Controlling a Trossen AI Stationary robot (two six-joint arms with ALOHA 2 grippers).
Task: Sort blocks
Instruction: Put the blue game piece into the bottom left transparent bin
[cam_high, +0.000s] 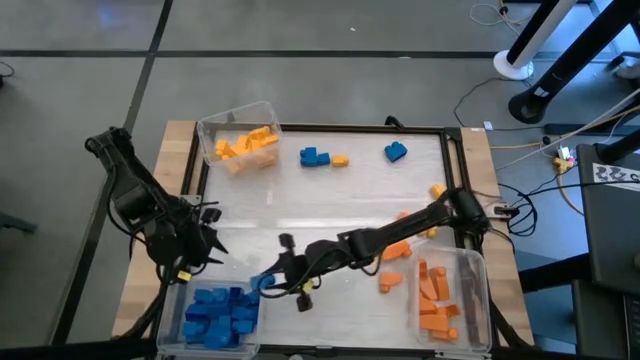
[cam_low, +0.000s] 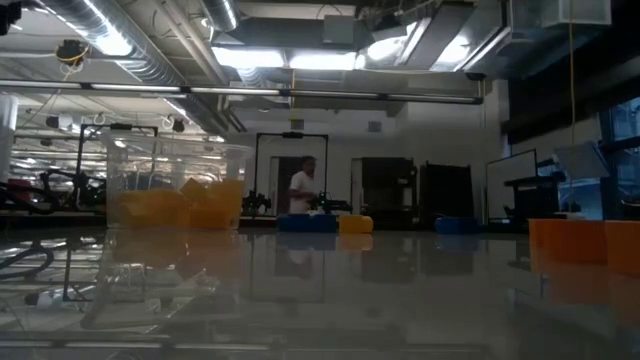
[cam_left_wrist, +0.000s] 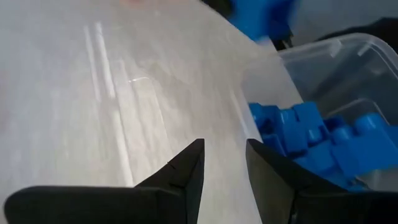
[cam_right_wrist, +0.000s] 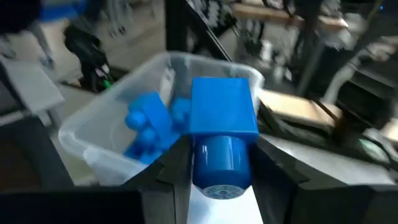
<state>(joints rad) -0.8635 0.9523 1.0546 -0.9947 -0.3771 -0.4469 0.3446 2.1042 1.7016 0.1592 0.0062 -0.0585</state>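
My right gripper (cam_high: 268, 283) reaches across the table toward its near left and is shut on a blue block (cam_right_wrist: 222, 118), just beside the clear bin of blue blocks (cam_high: 222, 312). That bin also shows in the right wrist view (cam_right_wrist: 112, 134). My left gripper (cam_high: 207, 243) hovers beside the same bin's far side, its fingers a little apart and empty (cam_left_wrist: 224, 158). Loose blue (cam_high: 316, 156), yellow (cam_high: 340, 160) and orange (cam_high: 395, 250) blocks lie flat on the table. My right gripper pinches the blue block between its two fingers (cam_right_wrist: 177, 168), on the block's two opposite sides (cam_right_wrist: 198, 146). A round stud (cam_right_wrist: 221, 165) on the block faces back toward the wrist. The block is lifted clear of the table, next to the blue bin's rim.
A clear bin of yellow blocks (cam_high: 240, 138) stands at the far left and a clear bin of orange blocks (cam_high: 448, 295) at the near right. More loose blocks lie at the far right (cam_high: 395, 152) and right edge (cam_high: 438, 190). A black frame (cam_high: 330, 128) borders the table.
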